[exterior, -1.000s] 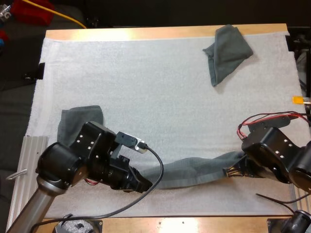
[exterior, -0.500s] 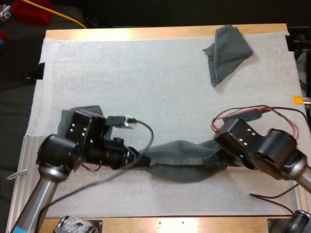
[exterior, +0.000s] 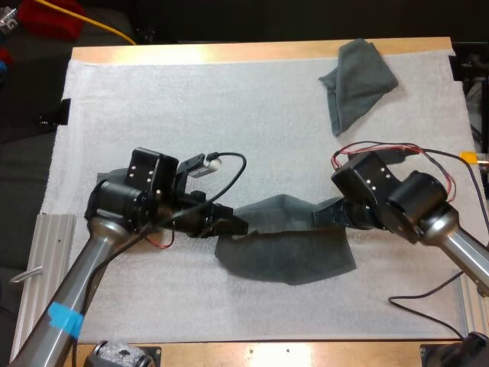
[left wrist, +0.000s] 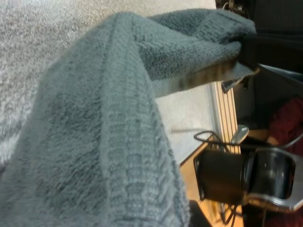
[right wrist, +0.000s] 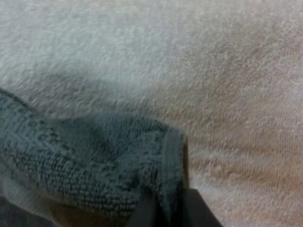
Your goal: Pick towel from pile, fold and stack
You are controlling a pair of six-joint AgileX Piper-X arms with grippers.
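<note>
A dark grey-green towel hangs between my two grippers over the middle of the white mat, and its sagging lower part rests on the mat. My left gripper is shut on the towel's left end. My right gripper is shut on the right end. In the right wrist view the towel's hemmed edge is pinched between the fingers of my right gripper. The left wrist view has the towel draped thickly close in front. A second, crumpled towel lies at the mat's far right corner.
An aluminium rail runs along the table's left side, also seen past the towel. Bare mat stretches across the far half and along the near edge. The wooden table edge bounds the far side.
Both grippers have moved from the near edge toward the mat's middle and closer together, carrying the towel. The towel went from a stretched strip to a sagging, wider drape.
</note>
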